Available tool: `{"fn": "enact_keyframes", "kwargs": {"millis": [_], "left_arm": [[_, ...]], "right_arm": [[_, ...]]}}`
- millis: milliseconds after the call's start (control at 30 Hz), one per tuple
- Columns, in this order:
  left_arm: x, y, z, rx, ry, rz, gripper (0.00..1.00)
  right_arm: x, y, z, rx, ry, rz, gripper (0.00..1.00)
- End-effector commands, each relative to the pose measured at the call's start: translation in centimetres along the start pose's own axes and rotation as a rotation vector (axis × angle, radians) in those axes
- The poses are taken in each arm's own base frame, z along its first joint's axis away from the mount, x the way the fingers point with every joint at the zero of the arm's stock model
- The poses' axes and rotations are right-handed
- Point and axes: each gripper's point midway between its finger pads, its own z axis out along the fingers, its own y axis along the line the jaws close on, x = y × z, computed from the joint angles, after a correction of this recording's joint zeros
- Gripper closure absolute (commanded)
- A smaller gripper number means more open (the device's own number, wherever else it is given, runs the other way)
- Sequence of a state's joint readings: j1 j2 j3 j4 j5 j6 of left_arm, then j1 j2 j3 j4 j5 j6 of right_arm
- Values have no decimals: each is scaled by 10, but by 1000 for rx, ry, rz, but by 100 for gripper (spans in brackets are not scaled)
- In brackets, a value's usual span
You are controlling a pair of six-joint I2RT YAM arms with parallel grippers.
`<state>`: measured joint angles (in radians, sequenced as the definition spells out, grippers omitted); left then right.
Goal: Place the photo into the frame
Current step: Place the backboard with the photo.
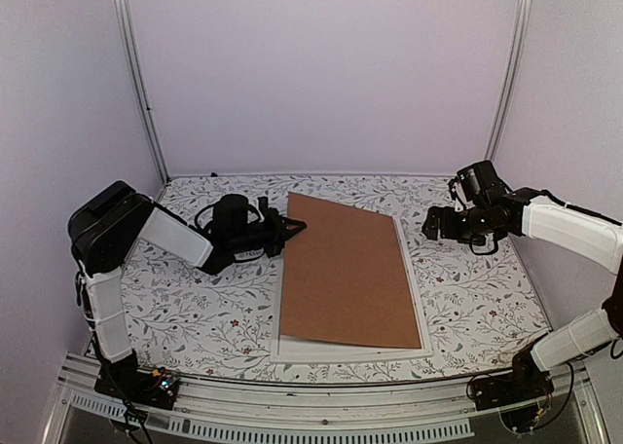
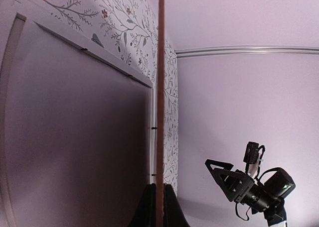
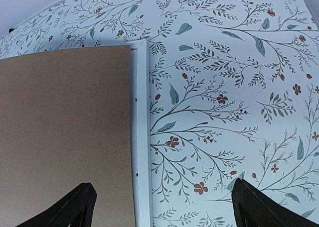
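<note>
The white frame (image 1: 352, 352) lies flat mid-table, with its near, left and right rails (image 3: 141, 137) showing. A plain brown backing board (image 1: 346, 269) covers it, tilted up at its far-left corner. My left gripper (image 1: 292, 226) is shut on that corner. In the left wrist view the board (image 2: 160, 87) is seen edge-on, pinched between both fingers (image 2: 148, 209), with the frame's rail (image 2: 92, 52) below it. My right gripper (image 1: 428, 224) hovers open just right of the frame's far-right corner, and nothing is between its fingers (image 3: 75, 207). The photo is hidden in every view.
The table is covered by a floral-patterned cloth (image 1: 195, 308). White walls with metal corner posts (image 1: 136, 74) enclose it at the back and sides. A metal rail (image 1: 292, 405) with the arm bases runs along the near edge.
</note>
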<state>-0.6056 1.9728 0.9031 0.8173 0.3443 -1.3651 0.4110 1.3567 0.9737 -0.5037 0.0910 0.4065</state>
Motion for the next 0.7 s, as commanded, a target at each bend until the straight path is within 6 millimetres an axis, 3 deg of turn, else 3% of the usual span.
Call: {"fn": "enact_keyframes", "kwargs": {"millis": [0, 667], "left_arm": [[-12, -27, 3, 91, 1, 11, 100], [-11, -18, 9, 70, 22, 8, 100]], "right_arm": [[1, -2, 4, 2, 3, 0, 1], [5, -3, 8, 5, 17, -1, 1]]}}
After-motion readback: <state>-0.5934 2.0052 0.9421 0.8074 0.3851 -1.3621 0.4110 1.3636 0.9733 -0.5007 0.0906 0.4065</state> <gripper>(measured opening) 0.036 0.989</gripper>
